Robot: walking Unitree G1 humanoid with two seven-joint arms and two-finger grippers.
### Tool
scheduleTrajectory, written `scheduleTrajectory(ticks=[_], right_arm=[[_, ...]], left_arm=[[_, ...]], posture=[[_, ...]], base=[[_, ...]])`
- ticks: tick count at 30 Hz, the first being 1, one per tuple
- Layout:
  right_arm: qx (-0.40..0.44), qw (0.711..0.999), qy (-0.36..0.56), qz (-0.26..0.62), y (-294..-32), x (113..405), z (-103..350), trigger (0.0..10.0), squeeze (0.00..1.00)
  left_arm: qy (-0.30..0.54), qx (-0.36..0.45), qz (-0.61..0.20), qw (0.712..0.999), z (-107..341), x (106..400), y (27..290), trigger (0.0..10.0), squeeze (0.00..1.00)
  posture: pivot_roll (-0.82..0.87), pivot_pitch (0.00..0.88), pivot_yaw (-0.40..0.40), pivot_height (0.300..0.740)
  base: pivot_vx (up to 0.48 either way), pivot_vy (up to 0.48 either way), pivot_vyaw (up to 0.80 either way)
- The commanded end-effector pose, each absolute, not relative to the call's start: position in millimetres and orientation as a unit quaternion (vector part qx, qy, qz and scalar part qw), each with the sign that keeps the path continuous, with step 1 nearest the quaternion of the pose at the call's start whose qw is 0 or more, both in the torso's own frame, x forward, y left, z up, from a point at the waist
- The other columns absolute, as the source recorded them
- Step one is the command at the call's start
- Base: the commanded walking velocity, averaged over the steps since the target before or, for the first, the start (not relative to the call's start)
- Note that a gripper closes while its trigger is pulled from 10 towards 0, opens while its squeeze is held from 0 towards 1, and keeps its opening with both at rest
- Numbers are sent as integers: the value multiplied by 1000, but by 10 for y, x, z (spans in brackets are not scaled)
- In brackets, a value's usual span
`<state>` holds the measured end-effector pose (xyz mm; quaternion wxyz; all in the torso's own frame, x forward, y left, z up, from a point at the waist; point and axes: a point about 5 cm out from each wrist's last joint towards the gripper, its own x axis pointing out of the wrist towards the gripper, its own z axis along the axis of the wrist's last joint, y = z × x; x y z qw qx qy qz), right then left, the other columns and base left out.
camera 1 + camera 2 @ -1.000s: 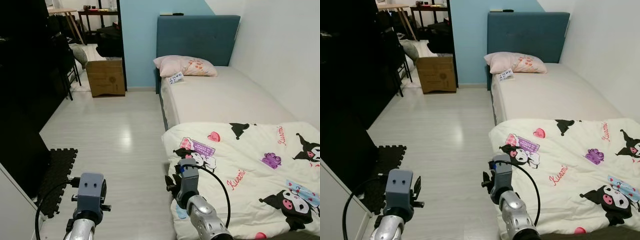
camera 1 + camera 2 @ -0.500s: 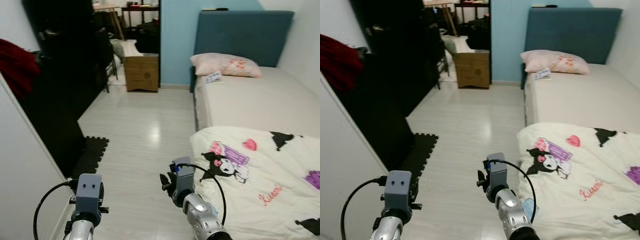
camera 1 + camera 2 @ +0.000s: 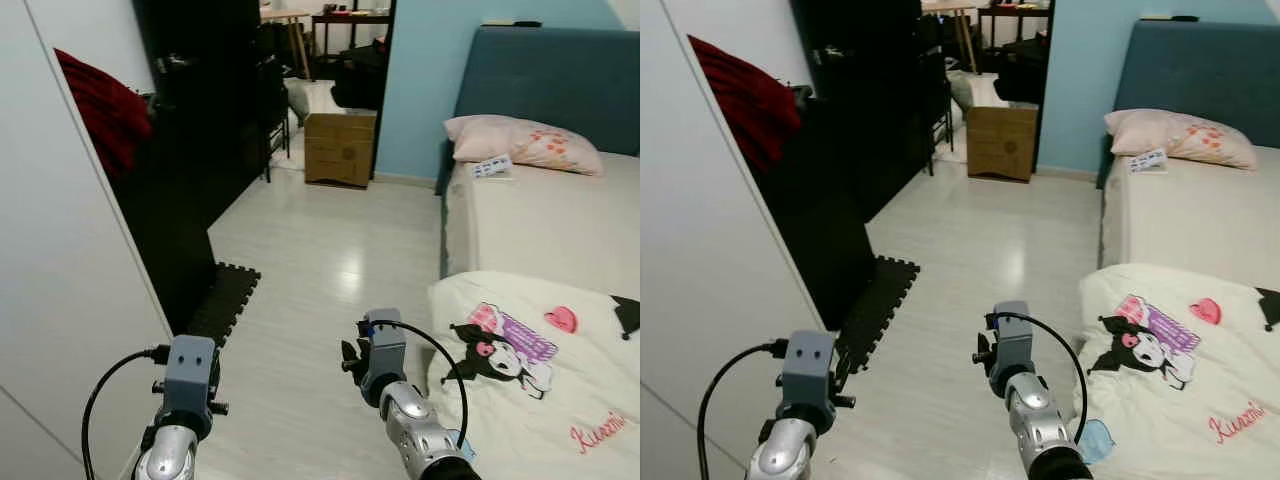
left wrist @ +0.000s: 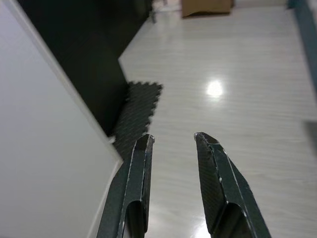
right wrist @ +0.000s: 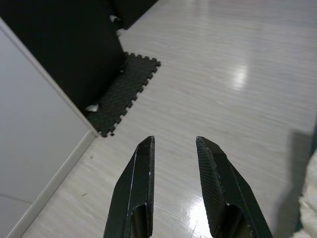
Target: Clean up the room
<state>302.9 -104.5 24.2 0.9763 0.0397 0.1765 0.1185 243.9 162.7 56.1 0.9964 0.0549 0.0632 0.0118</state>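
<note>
The view has swung left since a moment ago: white wardrobe door (image 3: pixel 70 250) and red garment (image 3: pixel 105 105) appear. Left gripper (image 4: pixel 173 141) and right gripper (image 5: pixel 174 143) stand apart, empty; cartoon-print blanket (image 3: pixel 545 370) lies untidy at the bed's foot edge.

The one readable text is a red cursive word on the cartoon-print blanket (image 3: pixel 540 370), at about four o'clock in the head views; it seems to read "Kuromi". The small paper (image 3: pixel 492 167) beside the pillow (image 3: pixel 525 145) carries dark print too small to read.
</note>
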Motion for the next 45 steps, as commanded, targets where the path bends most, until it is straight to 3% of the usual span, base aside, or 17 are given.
scheduleTrajectory(ticks=[1, 15, 45], right_arm=[[43, 977, 176, 110, -1049, 3025, 232, 10000, 0], [43, 978, 177, 100, -1070, 3026, 220, 10000, 0], [45, 980, 167, 101, -1058, 3050, 248, 10000, 0]], left_arm=[[70, 52, 12, 996, 535, 2428, 1667, 10000, 0], [57, 37, 4, 998, 578, 2485, 1642, 10000, 0], [37, 31, 5, 999, 631, 2539, 1636, 10000, 0]], posture=[[21, 0, -4, 740], [15, 0, -4, 740], [3, 0, 0, 740]], base=[[0, 0, 0], [246, 0, 0], [383, 0, 0]])
